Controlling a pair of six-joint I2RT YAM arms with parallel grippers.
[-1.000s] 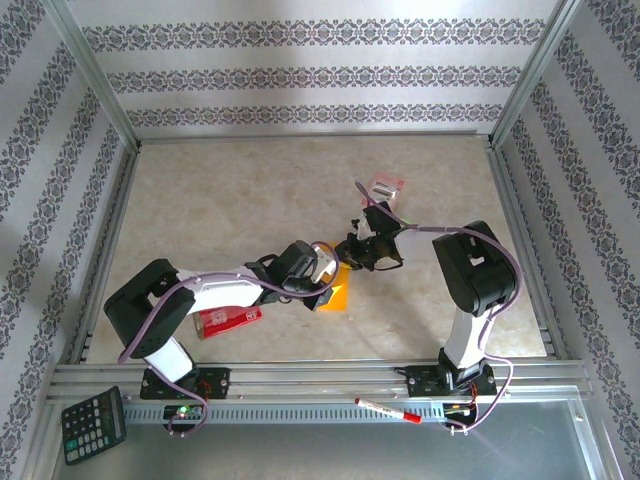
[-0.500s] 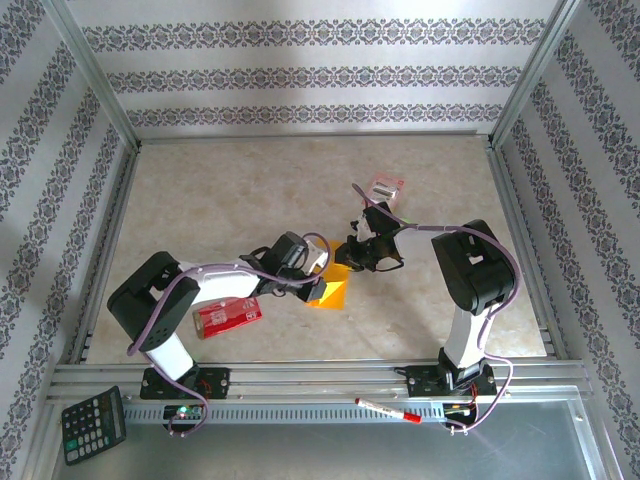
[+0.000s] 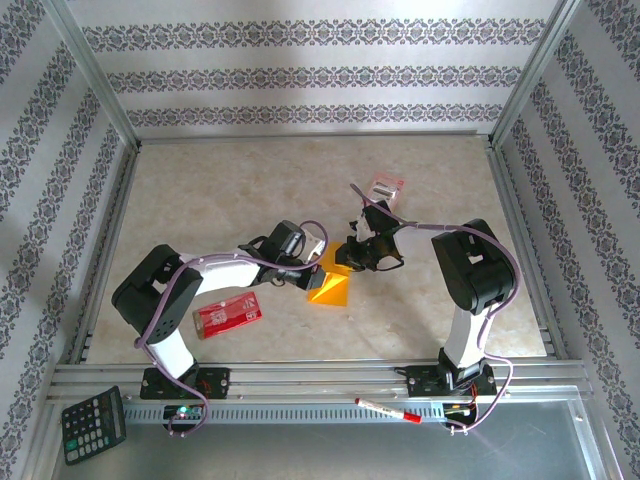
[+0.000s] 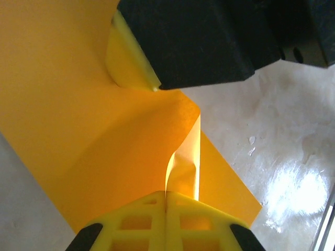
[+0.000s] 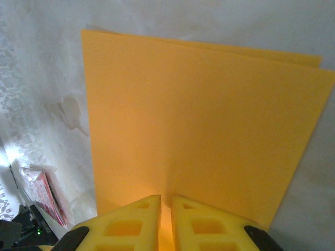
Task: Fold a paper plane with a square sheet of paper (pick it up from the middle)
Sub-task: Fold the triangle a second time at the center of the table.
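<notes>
1. The square sheet of paper [image 3: 328,287], orange-yellow, sits about midway between the left and right edges of the table [image 3: 220,190]. It is closer to the near edge than to the far edge and is caught between the two grippers.
2. The left gripper [image 4: 166,194] is closed. Its yellow fingers meet with no gap, and a curled-up edge of the sheet runs into the seam between them, so it pinches the paper.
3. The right gripper [image 5: 166,200] is nearly closed, its two yellow fingers a thin slit apart. The sheet runs under the fingers, which press on it without gripping it.
4. The right wrist view shows the sheet doubled over, with a second layer peeking out along the far edge, slightly offset from the top layer.
5. In the left wrist view the paper bows and creases between the two grippers, and the right gripper's black housing covers the sheet's far end.
6. From above, the grippers face each other across the sheet's far corner, and the rest of the sheet spreads toward the near edge. Whether it rests on the table cannot be told.
7. A red packet [image 3: 227,313] lies flat toward the near-left corner, beside the left arm and well apart from the sheet.
8. A small pink-and-white packet [image 3: 386,187] lies beyond the right gripper, toward the far edge.
9. A calculator [image 3: 93,425] and a red marker [image 3: 388,410] lie off the table, in front of its near edge.
</notes>
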